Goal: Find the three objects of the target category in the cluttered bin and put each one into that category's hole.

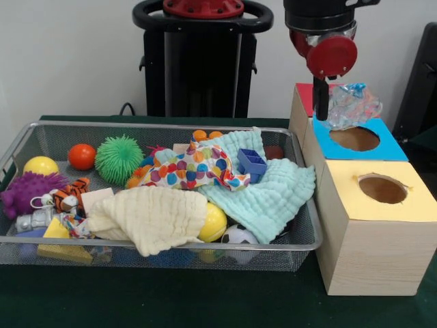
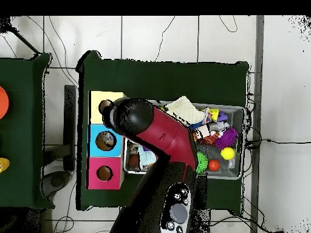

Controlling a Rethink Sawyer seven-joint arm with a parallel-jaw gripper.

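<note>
The black tool (image 1: pixel 321 102) grips a crinkled clear plastic bag with blue print (image 1: pixel 351 106) just above the round hole of the blue-topped wooden box (image 1: pixel 389 147), beside the wire mesh bin (image 1: pixel 41 137).

Honestly can't make out any readable text, labels, brands or numbers on anything in either view here.

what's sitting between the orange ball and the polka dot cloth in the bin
In the front view, the green spiky ball lies between the orange ball and the polka dot cloth, along the back of the wire bin.
</note>
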